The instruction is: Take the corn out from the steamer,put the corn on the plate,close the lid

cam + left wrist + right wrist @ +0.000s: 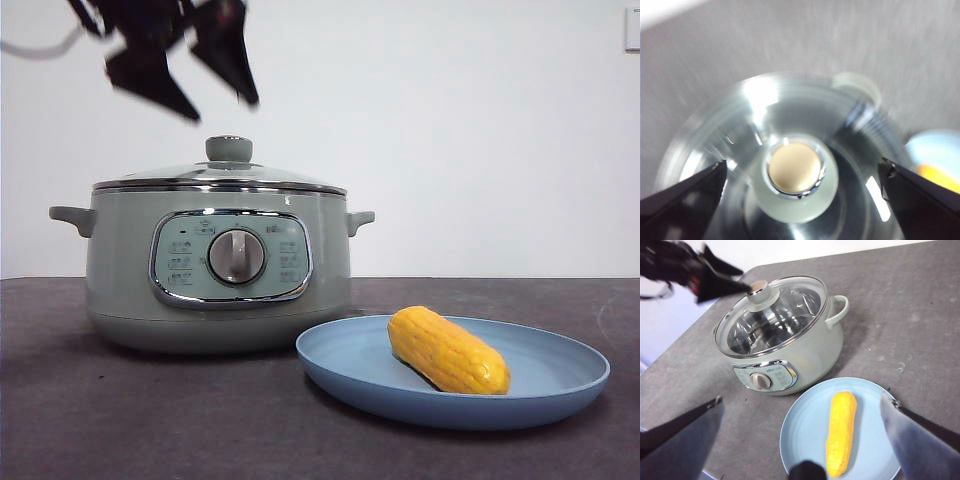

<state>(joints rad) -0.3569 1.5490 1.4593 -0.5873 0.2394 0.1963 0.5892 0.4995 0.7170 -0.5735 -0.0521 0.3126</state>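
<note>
Corn plated, lid seated: the task looks all but finished.

Nearest, the corn lies on the blue plate; behind, the lid sits on the steamer. Above its knob hangs the left gripper, jaws spread and empty; the right gripper, also spread, hangs off to the side of the plate.

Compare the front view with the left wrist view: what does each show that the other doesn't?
Only the front view shows the steamer body with its dial, and the whole plate with the corn lying on it. Only the left wrist view looks straight down through the glass, the left gripper open above. Both show the lid seated, its knob ungripped.
</note>
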